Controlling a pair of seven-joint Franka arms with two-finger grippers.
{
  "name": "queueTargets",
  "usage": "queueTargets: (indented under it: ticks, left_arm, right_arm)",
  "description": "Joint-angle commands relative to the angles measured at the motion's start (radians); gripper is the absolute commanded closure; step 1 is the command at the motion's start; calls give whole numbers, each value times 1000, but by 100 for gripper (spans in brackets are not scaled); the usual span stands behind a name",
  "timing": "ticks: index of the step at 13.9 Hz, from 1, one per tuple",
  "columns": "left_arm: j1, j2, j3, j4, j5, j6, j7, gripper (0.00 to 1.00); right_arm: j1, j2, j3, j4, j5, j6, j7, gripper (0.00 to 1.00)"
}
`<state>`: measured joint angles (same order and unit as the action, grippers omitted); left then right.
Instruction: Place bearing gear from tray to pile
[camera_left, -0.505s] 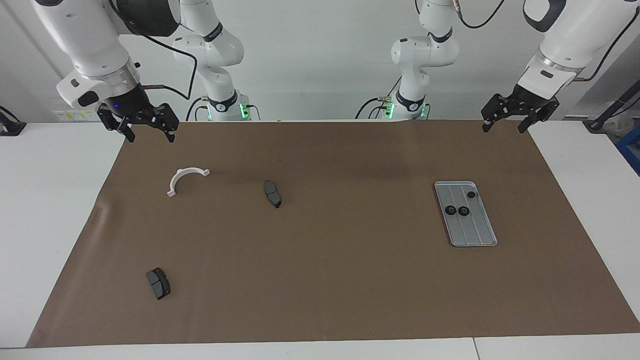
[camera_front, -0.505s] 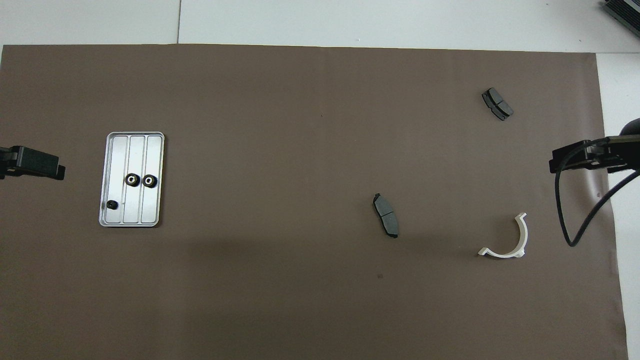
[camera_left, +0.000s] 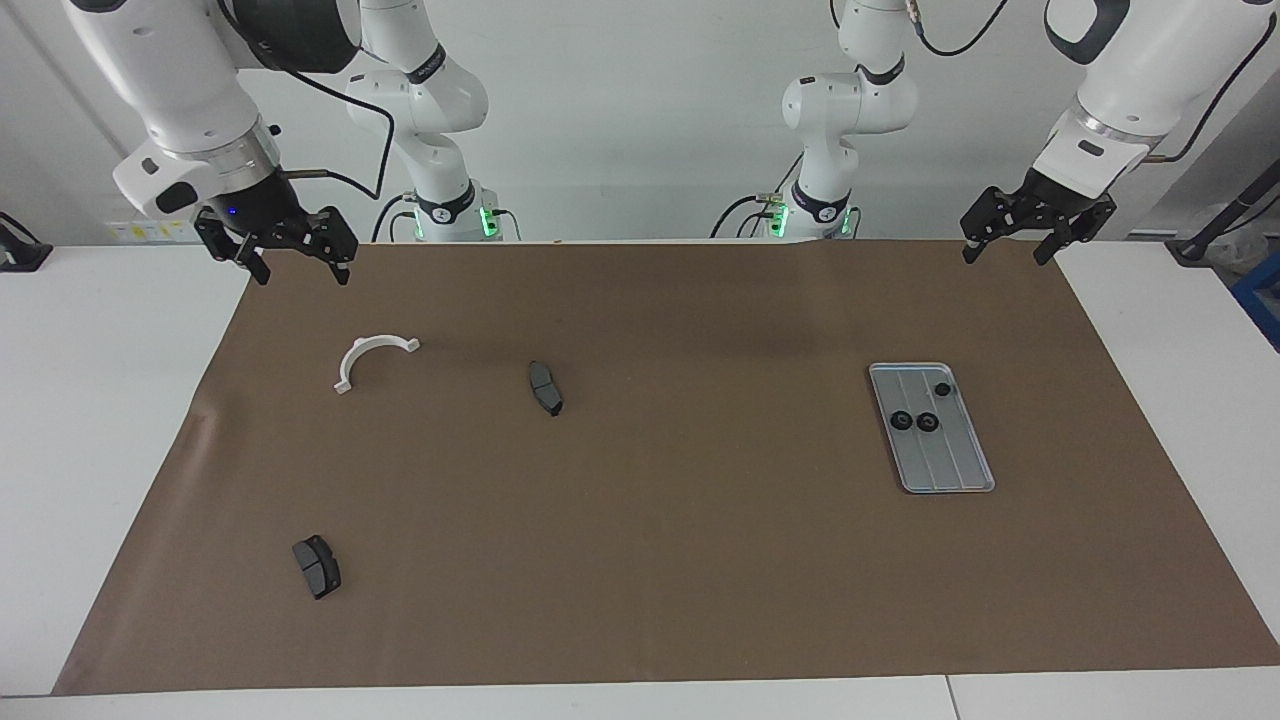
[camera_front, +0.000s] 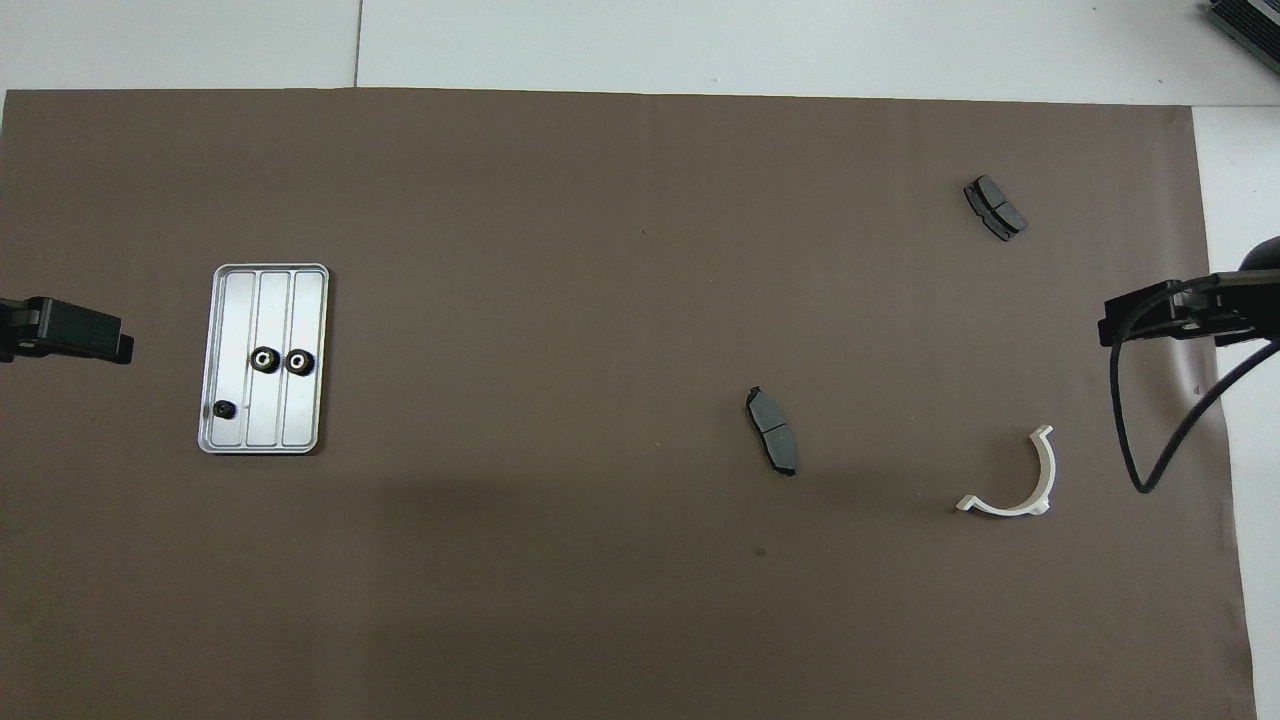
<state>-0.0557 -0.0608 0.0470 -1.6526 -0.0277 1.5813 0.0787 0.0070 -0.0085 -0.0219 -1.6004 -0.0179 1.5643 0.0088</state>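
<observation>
The grey-blue ribbed tray (camera_left: 950, 465) (camera_front: 303, 300) lies toward the left arm's end of the table. Three black bearing gears rest in it: two side by side (camera_left: 901, 421) (camera_left: 927, 421) (camera_front: 264, 359) (camera_front: 299, 361) and a smaller one (camera_left: 941, 389) (camera_front: 224, 409) nearer the robots. The pile is a loose scatter toward the right arm's end: a white half-ring bracket (camera_left: 352, 360) (camera_front: 1010, 509) and two dark brake pads (camera_left: 545, 388) (camera_left: 317, 566) (camera_front: 772, 430) (camera_front: 995, 207). My left gripper (camera_left: 1005, 255) (camera_front: 70, 330) hangs open and empty over the mat's edge. My right gripper (camera_left: 300, 272) (camera_front: 1170, 315) hangs open and empty over the mat's edge near the bracket.
A brown mat (camera_left: 700, 560) covers most of the white table (camera_left: 100, 420). A black cable (camera_front: 1150, 450) loops down from the right arm's wrist above the mat's edge. A wide stretch of bare mat separates the tray from the scattered parts.
The left gripper has shifted very slightly. The right arm, the tray, the gears and the scattered parts are where they were.
</observation>
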Motion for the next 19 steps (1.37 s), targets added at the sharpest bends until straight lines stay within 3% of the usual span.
queueTargets:
  ticks: [1, 3, 5, 6, 9, 11, 16, 19]
  left_arm:
    - [-4, -100, -2, -217, 6, 179, -7, 0]
    - [5, -97, -2, -295, 8, 224, -2, 0]
    - [8, -79, -2, -376, 8, 361, -2, 0]
    - [8, -35, -2, -391, 8, 415, -2, 0]
    - [-7, 71, -4, -403, 8, 523, -2, 0]
    - [-10, 88, -6, -446, 8, 621, -2, 0]
    - [-15, 196, -7, -429, 5, 713, 1, 0]
    - [-30, 205, -9, -432, 5, 730, 9, 0]
  right_arm:
    - [-5, -8, 5, -10, 16, -9, 10, 0]
    - [-5, -8, 5, -9, 16, -9, 10, 0]
    - [-5, -8, 5, -10, 16, -9, 10, 0]
    - [-5, -8, 5, -10, 16, -10, 10, 0]
    - [-5, -8, 7, -10, 16, -9, 10, 0]
    - [-5, -8, 7, -10, 16, -9, 10, 0]
    - [-5, -8, 5, -10, 16, -9, 10, 0]
    - [-5, -8, 5, -10, 16, -9, 10, 0]
